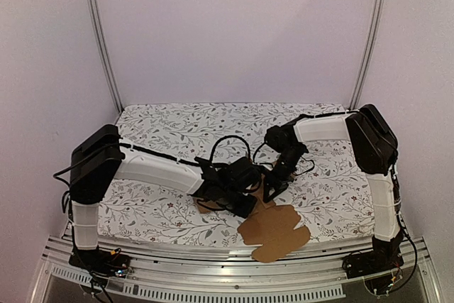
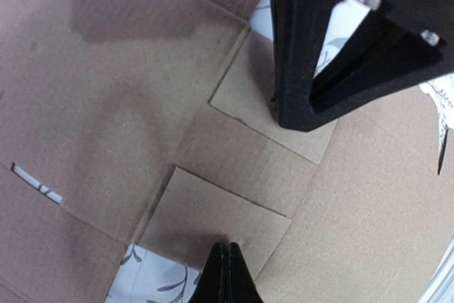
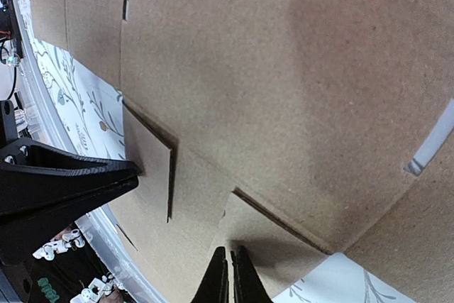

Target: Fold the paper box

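The paper box point(image 1: 277, 235) lies flat and unfolded, a brown die-cut cardboard sheet at the table's front edge, its rounded flap hanging over the rail. My left gripper point(image 1: 247, 208) and right gripper point(image 1: 270, 192) meet over its middle. In the left wrist view the left gripper point(image 2: 227, 252) is shut, its tips set on a small square flap of the paper box point(image 2: 106, 104). The right gripper point(image 2: 312, 104) presses on the neighbouring flap. In the right wrist view the right gripper point(image 3: 230, 257) is shut, tips touching a flap of the paper box point(image 3: 284, 69), and the left gripper point(image 3: 106, 179) touches another flap.
The floral tablecloth point(image 1: 177, 125) covers the table. An aluminium rail point(image 1: 213, 274) runs along the front, under the overhanging cardboard. Vertical frame posts point(image 1: 103, 40) stand at the back corners, with a white wall behind. Cables point(image 1: 230, 143) loop above the wrists.
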You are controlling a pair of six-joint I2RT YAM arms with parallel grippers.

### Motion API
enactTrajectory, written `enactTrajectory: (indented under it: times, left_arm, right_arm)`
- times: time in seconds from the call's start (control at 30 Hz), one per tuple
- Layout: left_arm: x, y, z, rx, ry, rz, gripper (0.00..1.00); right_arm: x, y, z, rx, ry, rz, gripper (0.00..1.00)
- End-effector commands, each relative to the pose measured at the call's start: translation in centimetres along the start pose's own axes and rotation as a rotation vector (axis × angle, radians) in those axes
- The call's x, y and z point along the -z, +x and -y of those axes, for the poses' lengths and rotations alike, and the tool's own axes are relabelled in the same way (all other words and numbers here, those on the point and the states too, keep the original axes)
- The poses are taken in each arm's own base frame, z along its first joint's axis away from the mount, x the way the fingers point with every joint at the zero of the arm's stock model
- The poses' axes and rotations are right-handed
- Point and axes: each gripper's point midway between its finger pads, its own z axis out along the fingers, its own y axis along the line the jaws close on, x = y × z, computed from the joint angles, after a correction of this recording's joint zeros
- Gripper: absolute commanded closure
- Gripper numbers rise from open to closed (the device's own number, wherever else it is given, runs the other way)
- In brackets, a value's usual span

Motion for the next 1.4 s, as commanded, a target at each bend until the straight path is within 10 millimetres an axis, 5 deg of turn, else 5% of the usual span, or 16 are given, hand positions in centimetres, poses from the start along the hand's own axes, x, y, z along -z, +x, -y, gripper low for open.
enactTrajectory:
  times: [0.0,0.37,0.63,0.93,1.1,1.27,1.37]
  left_arm:
    - [-3.5,5.1,-4.1,-0.025,-0.141,-0.191,1.0]
    - [-3.9,7.9,-7.0,-0.093,-0.292,-0.266,1.0]
    - [-3.2,6.5,-6.6,-0.097,-0.274,-0.205,1.0]
    - [-2.7,3.7,-5.7,-0.082,-0.221,-0.134,1.0]
    - [1.7,-0.4,-5.7,-0.051,-0.236,0.102,0.94]
    - [9.1,-3.5,-8.0,0.073,-0.277,0.396,0.69]
    - [10.4,-2.7,-10.9,0.2,-0.29,0.412,0.48]
  right_arm:
    - [-3.8,3.0,9.3,-0.058,0.33,-0.146,0.96]
    - [-3.2,3.2,10.1,-0.108,0.375,-0.137,0.98]
    - [-0.8,3.3,11.0,-0.148,0.575,-0.041,1.0]
    - [-0.2,2.4,10.6,-0.133,0.576,-0.009,1.0]
    - [-0.1,1.8,9.0,-0.128,0.475,0.014,1.0]
    - [1.2,1.1,7.7,-0.088,0.427,0.058,1.0]
    - [1.4,0.9,7.4,-0.088,0.398,0.066,1.0]
